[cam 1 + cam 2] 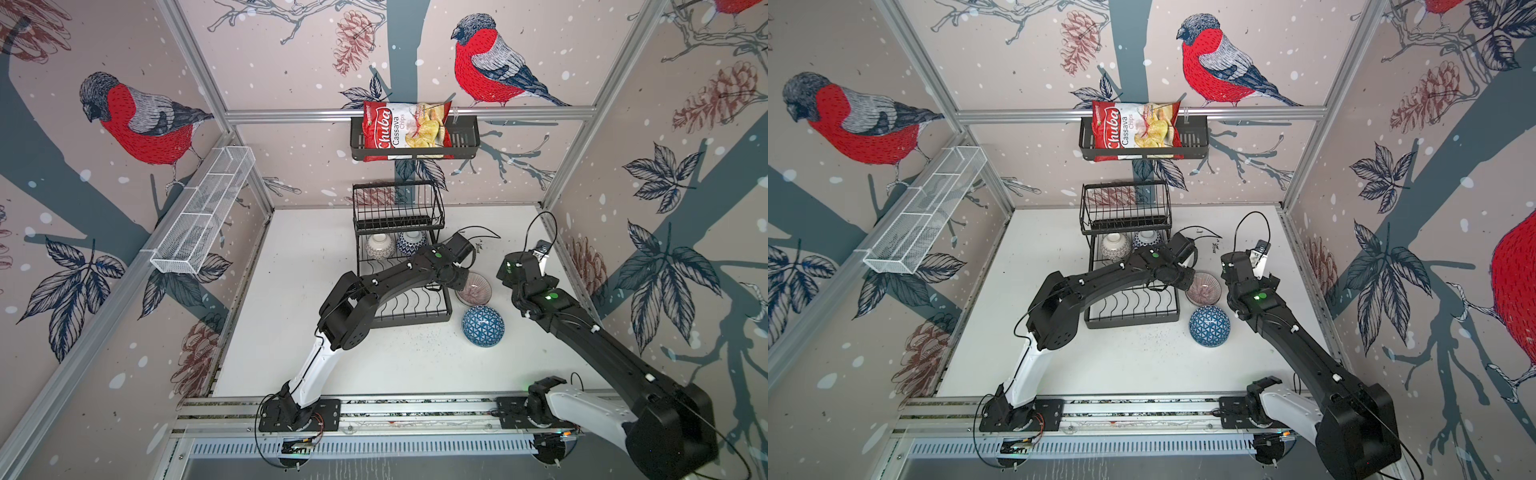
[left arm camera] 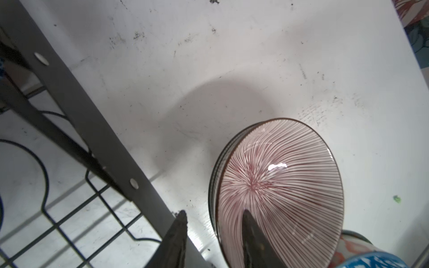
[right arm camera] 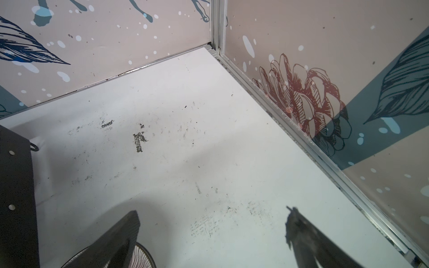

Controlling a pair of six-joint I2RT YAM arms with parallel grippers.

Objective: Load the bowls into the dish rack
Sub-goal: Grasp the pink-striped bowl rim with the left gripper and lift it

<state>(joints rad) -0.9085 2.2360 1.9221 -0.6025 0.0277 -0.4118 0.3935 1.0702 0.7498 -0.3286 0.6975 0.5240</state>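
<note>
1. Left gripper (image 2: pixel 214 211): jaws partway apart, astride the rim of the mauve-striped bowl (image 2: pixel 278 181), with one finger inside and one outside the wall. A sliver of table shows between the outer finger and the wall, so there's no pinch yet that I can see.
2. Why the rim: the bowl looks too wide to span, so an edge pinch is probably the only way in.
3. The striped bowl sits on the table (image 1: pixel 291 332), mouth up and tilted, just beside the right side of the dish rack (image 1: pixel 411 322). Not loaded.
4. Blue-triangle bowl (image 1: pixel 483 326): mouth up on the table near the rack's front corner, just beside the striped one. Not loaded.
5. Orange-patterned piece (image 2: pixel 352 248) peeks out past the striped bowl in the left wrist view. Probably another bowl, but I can't tell how it lies.
6. Already racked: dotted white bowl (image 1: pixel 380 247) and navy-patterned bowl (image 1: pixel 410 243), side by side on the lower tier under the raised basket (image 1: pixel 397 203). The wavy slots (image 1: pixel 415 303) nearer the front look free where the left arm (image 1: pixel 395 282) doesn't hide them.
7. Right gripper (image 3: pixel 212 234): jaws wide apart and holding nothing, over bare table toward the right wall. Likely parked clear of the left arm.
8. Step in hand: grasping the striped bowl. The next move needs a firm close, then a lift over the side rail (image 2: pixel 92 116) into a slot. Risks: the glazed rim slipping or the bowl clipping the rail.
</note>
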